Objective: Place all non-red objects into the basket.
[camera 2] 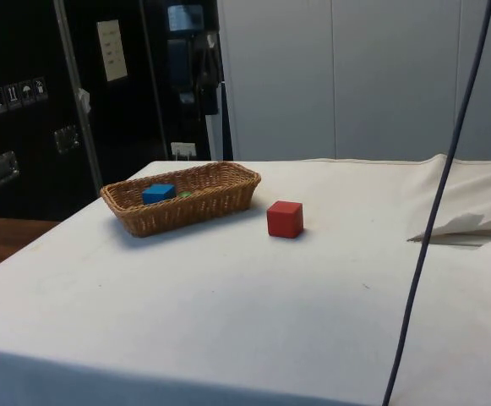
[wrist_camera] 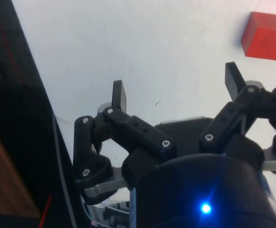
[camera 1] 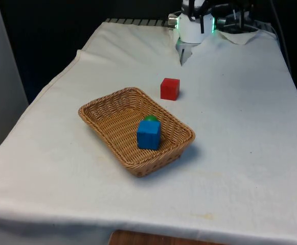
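1. White cloth-covered table [camera 1: 240, 168]: we record it as the ground for every item below. All places are given from the basket.

2. Oblong woven wicker basket [camera 1: 112, 120]: it sits on the cloth toward the front view's left. We take it as our landmark.

3. Black two-finger gripper [wrist_camera: 176, 90]: it hangs well beyond the basket at the table's far end, above bare cloth. Its jaws stand spread wide with nothing between them.

4. Red cube [camera 1: 169, 89]: it rests on the cloth just beyond the basket's far rim, apart from the wicker and between basket and gripper. In the wrist view [wrist_camera: 266, 35] it lies off to one side of the spread fingers [wrist_camera: 119, 95].

5. Blue cube [camera 1: 149, 134]: it lies inside the basket, toward its nearer end. The side view [camera 2: 158, 194] confirms it below the rim.

6. Small green rounded object [camera 1: 151, 119]: it lies inside the basket, touching or just behind the blue cube; we cannot tell its exact shape.

Status, as we judge it: both non-red pieces are lodged in the basket and only the red one remains outside, so the sorting looks complete. The next move calls for no further grasp; we would leave the red cube untouched and keep the arm back from the basket.
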`<state>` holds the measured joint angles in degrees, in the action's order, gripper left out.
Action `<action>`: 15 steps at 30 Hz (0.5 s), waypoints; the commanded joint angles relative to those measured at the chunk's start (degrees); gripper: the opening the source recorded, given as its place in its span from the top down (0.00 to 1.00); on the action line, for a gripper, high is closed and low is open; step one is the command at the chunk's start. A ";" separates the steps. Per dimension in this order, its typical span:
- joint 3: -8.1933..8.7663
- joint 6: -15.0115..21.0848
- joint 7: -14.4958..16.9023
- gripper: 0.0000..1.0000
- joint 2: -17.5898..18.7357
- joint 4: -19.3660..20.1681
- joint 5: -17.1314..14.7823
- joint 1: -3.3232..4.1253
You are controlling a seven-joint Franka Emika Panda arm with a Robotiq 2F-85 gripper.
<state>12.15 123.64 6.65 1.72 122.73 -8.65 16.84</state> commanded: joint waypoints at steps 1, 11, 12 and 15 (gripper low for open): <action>-0.29 -0.23 -1.26 0.00 -0.46 0.34 1.20 0.17; -0.63 -0.80 -4.35 0.00 -0.23 0.11 2.81 -0.06; -0.57 -0.80 -5.16 0.00 -0.11 0.06 3.32 -0.11; -0.57 -0.34 -5.21 0.00 -0.29 0.34 3.21 -0.11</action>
<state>11.57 123.30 1.43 1.43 123.07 -5.44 16.73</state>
